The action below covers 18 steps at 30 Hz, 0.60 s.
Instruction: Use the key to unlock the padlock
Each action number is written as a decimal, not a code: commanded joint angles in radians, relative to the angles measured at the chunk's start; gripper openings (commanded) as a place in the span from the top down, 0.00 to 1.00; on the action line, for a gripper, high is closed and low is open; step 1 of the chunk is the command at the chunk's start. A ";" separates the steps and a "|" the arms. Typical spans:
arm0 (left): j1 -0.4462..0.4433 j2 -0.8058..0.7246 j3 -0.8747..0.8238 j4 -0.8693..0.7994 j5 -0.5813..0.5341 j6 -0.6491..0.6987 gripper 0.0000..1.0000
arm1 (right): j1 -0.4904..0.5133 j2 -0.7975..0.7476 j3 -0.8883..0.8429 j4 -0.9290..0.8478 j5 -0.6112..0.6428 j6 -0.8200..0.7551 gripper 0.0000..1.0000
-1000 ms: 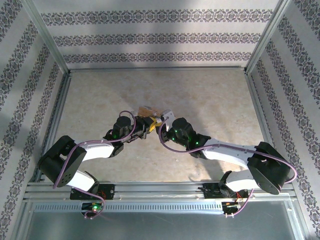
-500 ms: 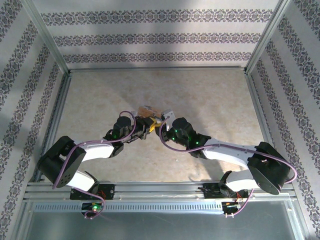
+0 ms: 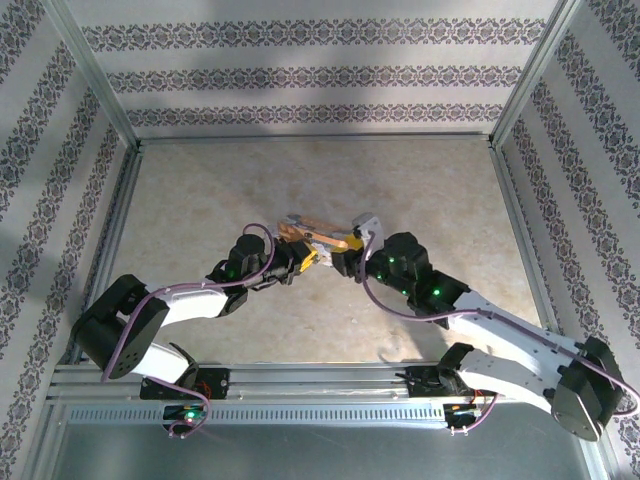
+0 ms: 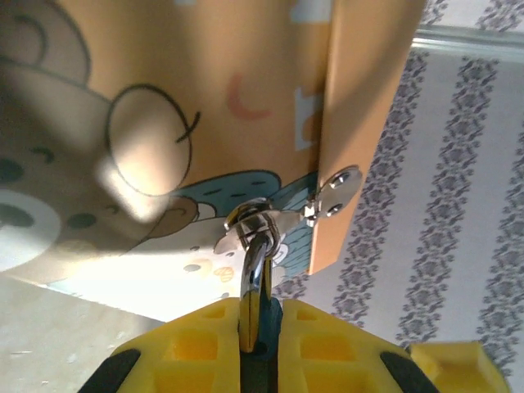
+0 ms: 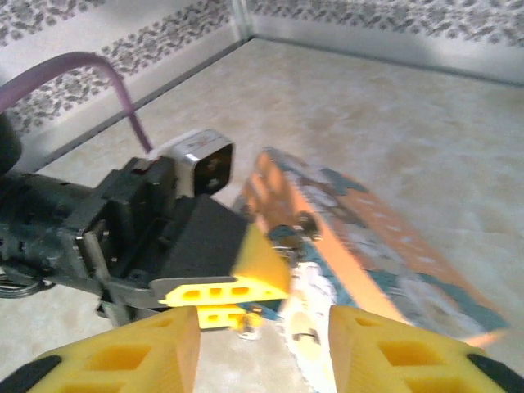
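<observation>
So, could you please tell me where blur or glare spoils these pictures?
Left wrist: a bright glare patch washes out the lower face of the printed box, while the padlock's shackle is sharp. Right wrist: the printed box is smeared by blur. Top external: sharp, with soft shadow bands across the back wall.

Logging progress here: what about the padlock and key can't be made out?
- Left wrist: body of the padlock, hidden inside the shut left gripper; rest of the printed box, cut off by the frame edges.
- Right wrist: box print, blurred.
- Top: locked or open, too small to tell.
</observation>
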 commanded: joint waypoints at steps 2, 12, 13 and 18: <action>-0.002 -0.011 0.013 -0.130 0.036 0.167 1.00 | -0.069 0.005 -0.012 -0.098 -0.048 0.037 0.51; 0.000 0.129 -0.003 -0.067 0.077 0.218 1.00 | -0.117 0.141 0.009 -0.061 -0.033 0.157 0.49; 0.000 0.155 -0.007 -0.036 0.084 0.208 1.00 | -0.120 0.149 0.008 -0.054 -0.030 0.164 0.49; -0.002 0.282 -0.026 0.129 0.092 0.146 1.00 | -0.132 0.178 0.011 -0.036 -0.036 0.175 0.49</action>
